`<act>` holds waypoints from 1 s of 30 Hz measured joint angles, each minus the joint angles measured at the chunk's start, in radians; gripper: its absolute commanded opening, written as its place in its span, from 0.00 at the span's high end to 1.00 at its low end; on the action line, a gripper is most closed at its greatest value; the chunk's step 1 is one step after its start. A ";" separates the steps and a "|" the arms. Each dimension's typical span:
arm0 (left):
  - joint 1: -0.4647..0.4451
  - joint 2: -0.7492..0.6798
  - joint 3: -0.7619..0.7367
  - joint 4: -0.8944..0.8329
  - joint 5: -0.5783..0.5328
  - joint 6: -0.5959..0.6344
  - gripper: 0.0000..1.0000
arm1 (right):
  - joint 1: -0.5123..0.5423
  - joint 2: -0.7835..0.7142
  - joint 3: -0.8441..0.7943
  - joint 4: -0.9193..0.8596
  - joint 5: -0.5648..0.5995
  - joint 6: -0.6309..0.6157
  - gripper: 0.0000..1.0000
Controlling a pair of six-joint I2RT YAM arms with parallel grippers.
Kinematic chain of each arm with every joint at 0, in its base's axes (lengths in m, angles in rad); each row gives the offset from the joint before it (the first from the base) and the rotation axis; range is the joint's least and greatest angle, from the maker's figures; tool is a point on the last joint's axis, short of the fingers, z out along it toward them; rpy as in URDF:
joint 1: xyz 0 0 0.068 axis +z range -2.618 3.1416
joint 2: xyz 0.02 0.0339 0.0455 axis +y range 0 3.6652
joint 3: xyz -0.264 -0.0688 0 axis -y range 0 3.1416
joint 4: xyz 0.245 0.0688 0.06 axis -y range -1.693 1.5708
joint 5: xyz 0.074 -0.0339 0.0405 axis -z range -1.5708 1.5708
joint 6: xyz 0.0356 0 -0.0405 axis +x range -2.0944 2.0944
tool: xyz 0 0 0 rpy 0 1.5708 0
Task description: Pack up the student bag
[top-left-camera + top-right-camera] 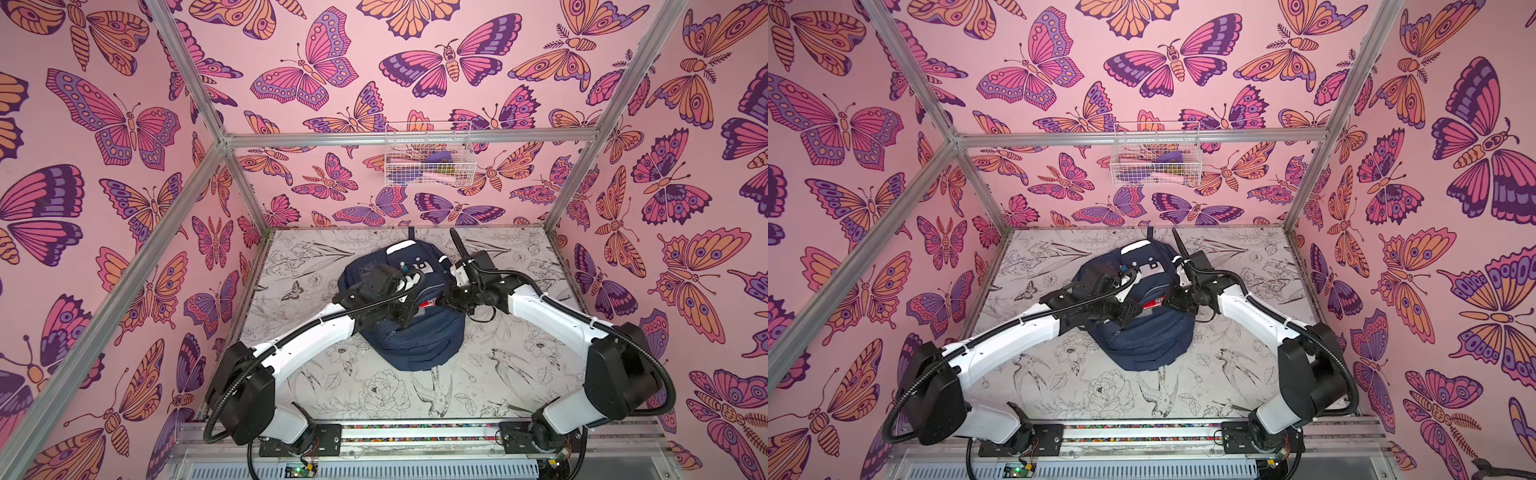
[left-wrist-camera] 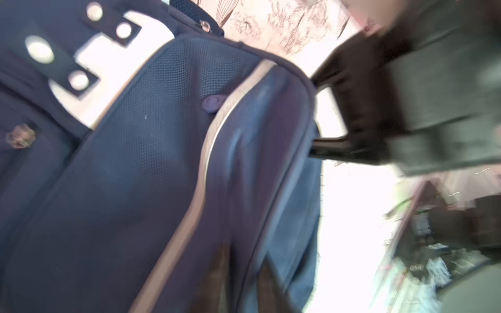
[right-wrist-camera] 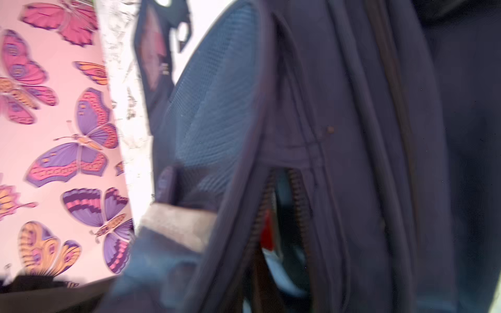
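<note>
Student bag (image 1: pixel 419 349) lies flat mid-surface (image 1: pixel 519 374). Its long axis runs from my base toward the far wall, top loop (image 1: pixel 411 233) at the far end.

Both my arms converge across the bag's middle in both top views. Left tool (image 1: pixel 409 311) comes in from the left and right tool (image 1: pixel 444 300) from the right, close together. A red-and-white item (image 1: pixel 428 302) shows between them.

Right wrist view: a zip opening (image 3: pixel 279 216) gapes across the bag's width, something red and white inside. So the slot runs across the bag's axis and sits between my two tools. Neither arm is clearly nearer.

Left wrist view, blurred: the right tool's fingers (image 2: pixel 333 142) are nearly closed, their tips hidden behind the bag's edge. I cannot tell whether they pinch fabric. Left tool's own state: cannot tell, too smeared.

Judgement: the next move depends on the slot being held wide across its width, one tool on each side, while anything goes in along the axis.
</note>
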 measured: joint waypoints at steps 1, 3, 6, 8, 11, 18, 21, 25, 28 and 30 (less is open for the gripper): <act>0.005 -0.015 -0.009 0.006 0.019 -0.016 0.53 | -0.001 0.004 0.006 -0.004 0.010 -0.005 0.62; 0.017 -0.050 -0.026 0.019 0.052 -0.056 0.47 | -0.002 -0.001 0.011 -0.009 0.021 -0.023 0.54; 0.062 -0.118 -0.064 0.044 0.098 -0.129 0.41 | -0.001 -0.029 0.012 -0.031 0.044 -0.047 0.51; 0.115 -0.183 -0.109 0.054 0.118 -0.196 0.38 | -0.001 -0.066 0.012 -0.068 0.081 -0.066 0.51; 0.201 -0.267 -0.171 0.060 0.138 -0.296 0.38 | -0.001 -0.134 0.012 -0.140 0.164 -0.092 0.49; 0.343 -0.274 -0.288 0.058 0.206 -0.486 0.41 | 0.047 -0.264 0.012 -0.248 0.388 -0.102 0.49; 0.344 -0.236 -0.312 0.058 0.241 -0.541 0.41 | 0.134 -0.278 0.024 -0.294 0.505 -0.099 0.48; 0.345 -0.220 -0.320 0.074 0.261 -0.594 0.40 | 0.321 -0.251 0.041 -0.325 0.657 -0.057 0.46; 0.347 -0.212 -0.334 0.090 0.270 -0.625 0.42 | 0.459 -0.156 0.102 -0.365 0.743 0.000 0.47; 0.357 -0.195 -0.346 0.089 0.274 -0.638 0.41 | 0.530 -0.085 0.150 -0.391 0.793 0.040 0.47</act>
